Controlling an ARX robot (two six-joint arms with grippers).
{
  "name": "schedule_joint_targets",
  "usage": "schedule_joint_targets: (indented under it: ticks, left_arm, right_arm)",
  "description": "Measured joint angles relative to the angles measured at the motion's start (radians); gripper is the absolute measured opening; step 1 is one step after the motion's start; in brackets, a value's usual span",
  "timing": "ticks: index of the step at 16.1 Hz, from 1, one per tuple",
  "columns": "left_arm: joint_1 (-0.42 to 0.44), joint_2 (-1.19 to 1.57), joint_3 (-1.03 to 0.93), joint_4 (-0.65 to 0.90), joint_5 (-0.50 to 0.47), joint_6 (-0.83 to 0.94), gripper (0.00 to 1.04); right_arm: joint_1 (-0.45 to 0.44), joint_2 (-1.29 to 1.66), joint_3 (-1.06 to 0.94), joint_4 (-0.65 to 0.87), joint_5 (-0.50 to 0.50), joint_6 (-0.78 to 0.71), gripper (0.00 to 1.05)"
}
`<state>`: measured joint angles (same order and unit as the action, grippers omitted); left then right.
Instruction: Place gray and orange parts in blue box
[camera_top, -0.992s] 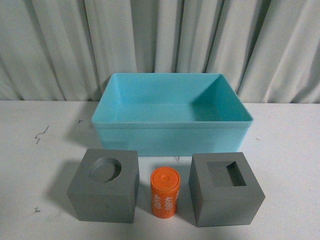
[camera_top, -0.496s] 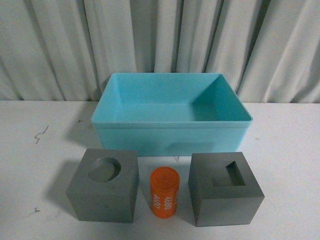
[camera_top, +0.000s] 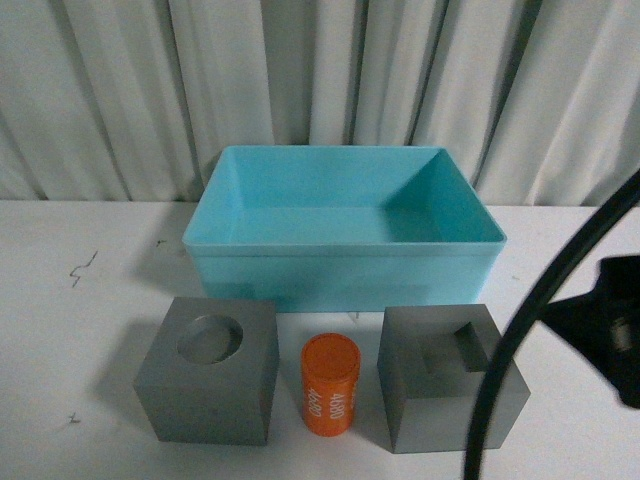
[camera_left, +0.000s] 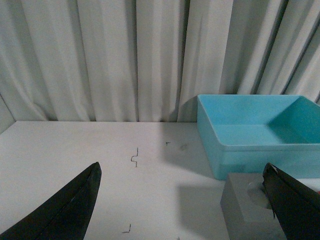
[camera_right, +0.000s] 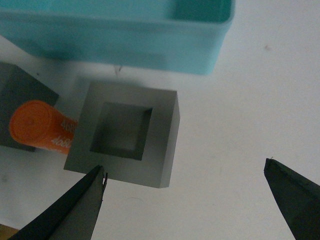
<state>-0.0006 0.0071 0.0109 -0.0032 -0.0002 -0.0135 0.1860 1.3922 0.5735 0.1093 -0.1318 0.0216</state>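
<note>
The right pincer hangs wide open and empty above the near right of the table. The gray cube with the rectangular recess sits below it, off-centre and closer to one finger than the other. The left pincer is also spread wide and holds nothing. All three parts are on the table, near of the blue box, which looks empty. The gray cube with the round recess is on the left, and the orange cylinder stands between the cubes. The step in hand looks like the approach to the first pick, the right-hand cube. Next, the pincer likely needs to centre over that cube, descend to grip it by the wall of its recess and clear the cylinder just beside it.
</note>
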Motion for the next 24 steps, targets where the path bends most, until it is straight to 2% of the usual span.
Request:
schedule_joint_targets:
  ticks: [3, 6, 13, 20, 21, 24]
  left_arm:
    - [0.0, 0.0, 0.0, 0.0, 0.0, 0.0, 0.98]
    - [0.0, 0.0, 0.0, 0.0, 0.0, 0.0, 0.98]
    - [0.0, 0.0, 0.0, 0.0, 0.0, 0.0, 0.98]
    - [0.0, 0.0, 0.0, 0.0, 0.0, 0.0, 0.98]
    - [0.0, 0.0, 0.0, 0.0, 0.0, 0.0, 0.98]
    - [0.0, 0.0, 0.0, 0.0, 0.0, 0.0, 0.98]
  right_arm:
    - [0.061, 0.142, 0.034, 0.035, 0.033, 0.053, 0.98]
    - [0.065, 0.233, 0.082, 0.052, 0.07, 0.077, 0.98]
    - [0.071, 0.407, 0.19, 0.041, 0.083, 0.135, 0.98]
    - [0.077, 0.434, 0.205, 0.038, 0.083, 0.154, 0.98]
    - [0.082, 0.437, 0.208, 0.04, 0.085, 0.157, 0.92]
    - [0.081, 0.435, 0.205, 0.043, 0.088, 0.16, 0.61]
